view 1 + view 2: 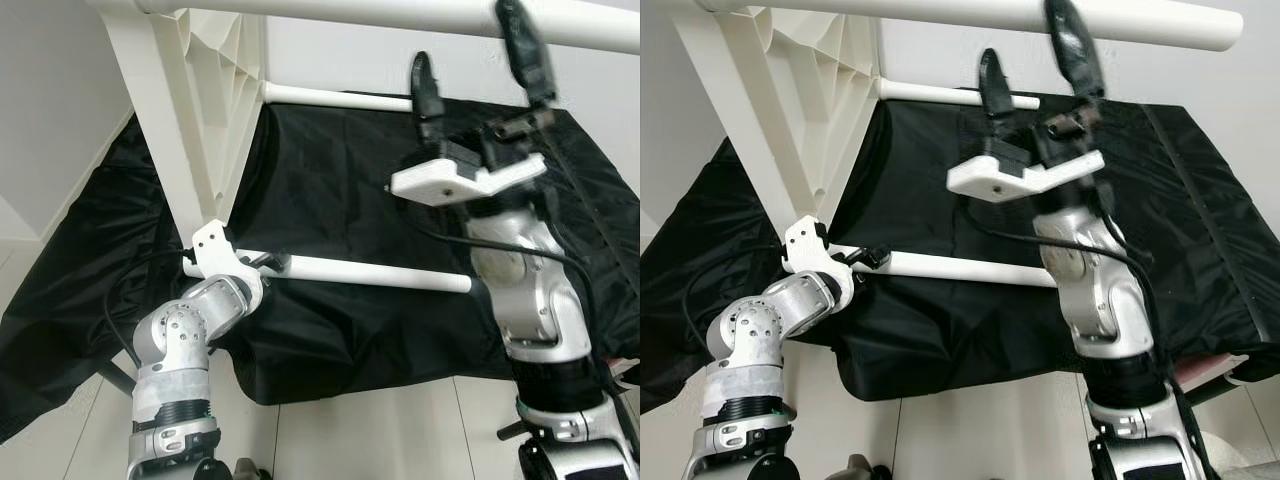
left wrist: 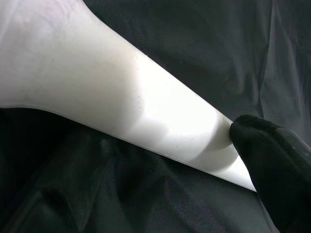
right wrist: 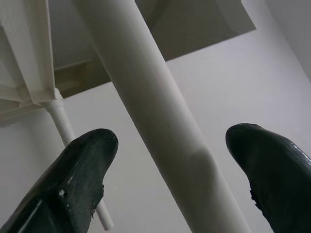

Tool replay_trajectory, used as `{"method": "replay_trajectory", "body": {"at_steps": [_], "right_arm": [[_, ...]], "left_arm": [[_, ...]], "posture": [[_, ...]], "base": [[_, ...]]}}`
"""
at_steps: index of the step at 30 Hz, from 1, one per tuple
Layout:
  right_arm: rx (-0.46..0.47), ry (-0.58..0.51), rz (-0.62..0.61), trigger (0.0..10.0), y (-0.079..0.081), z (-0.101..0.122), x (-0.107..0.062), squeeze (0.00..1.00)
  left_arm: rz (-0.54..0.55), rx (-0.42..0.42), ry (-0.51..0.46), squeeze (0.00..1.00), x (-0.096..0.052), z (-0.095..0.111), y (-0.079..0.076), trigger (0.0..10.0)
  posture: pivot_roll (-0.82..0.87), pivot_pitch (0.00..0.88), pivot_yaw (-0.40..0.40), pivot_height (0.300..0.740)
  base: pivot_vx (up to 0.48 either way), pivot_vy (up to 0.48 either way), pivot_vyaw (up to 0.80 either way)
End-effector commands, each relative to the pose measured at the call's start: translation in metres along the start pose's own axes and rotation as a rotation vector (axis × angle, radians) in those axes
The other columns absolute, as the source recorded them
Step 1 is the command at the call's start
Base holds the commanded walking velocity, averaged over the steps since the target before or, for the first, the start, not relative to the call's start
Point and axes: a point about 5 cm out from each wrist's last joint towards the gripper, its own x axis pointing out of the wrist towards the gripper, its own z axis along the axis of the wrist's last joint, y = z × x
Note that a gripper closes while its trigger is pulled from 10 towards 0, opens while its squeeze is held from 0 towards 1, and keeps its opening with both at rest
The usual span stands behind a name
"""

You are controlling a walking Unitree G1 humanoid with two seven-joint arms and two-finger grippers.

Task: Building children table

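A white plastic children's table [image 1: 190, 110] stands on its side on a black cloth, ribbed underside facing me, its round legs sticking out to the right. My left gripper [image 1: 264, 262] is shut on the lower leg [image 1: 380, 272] close to where it meets the tabletop. In the left wrist view one black fingertip [image 2: 272, 155] presses against that leg [image 2: 97, 87]. My right gripper [image 1: 475, 70] is raised and open, its two fingers either side of the upper leg [image 1: 350, 12] without touching it. The right wrist view has that leg [image 3: 155, 111] running between the spread fingers [image 3: 73, 179].
A third leg [image 1: 335, 97] juts out further back. The black cloth [image 1: 330, 180] drapes over a low platform and down onto the pale tiled floor [image 1: 380, 430]. White walls close the scene at left and behind. A black cable runs along my right arm.
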Motion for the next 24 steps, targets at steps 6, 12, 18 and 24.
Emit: {"method": "replay_trajectory", "body": {"at_steps": [6,12,18,24], "right_arm": [[-0.01,-0.028,0.058,10.0,0.006,-0.004,0.012,0.0],[-0.012,-0.054,0.079,10.0,0.008,-0.004,0.028,0.0],[-0.013,-0.074,0.099,10.0,0.01,0.0,0.039,0.0],[-0.031,-0.061,0.171,10.0,0.017,0.002,0.055,0.0]], "left_arm": [[-0.034,0.018,0.012,0.0,0.003,-0.002,-0.009,10.0],[-0.036,0.021,0.02,0.0,0.003,-0.004,-0.01,10.0],[-0.038,0.019,0.019,0.0,0.004,-0.005,-0.01,10.0],[-0.042,0.01,0.029,0.0,0.004,-0.01,-0.011,10.0]], "posture": [[-0.02,0.102,0.039,0.74],[-0.02,0.103,0.035,0.74],[-0.03,0.106,0.031,0.74],[-0.04,0.113,0.031,0.74]], "base": [[0.0,0.0,0.0],[0.0,0.0,0.0],[0.0,0.0,0.0],[0.0,0.0,0.0]]}}
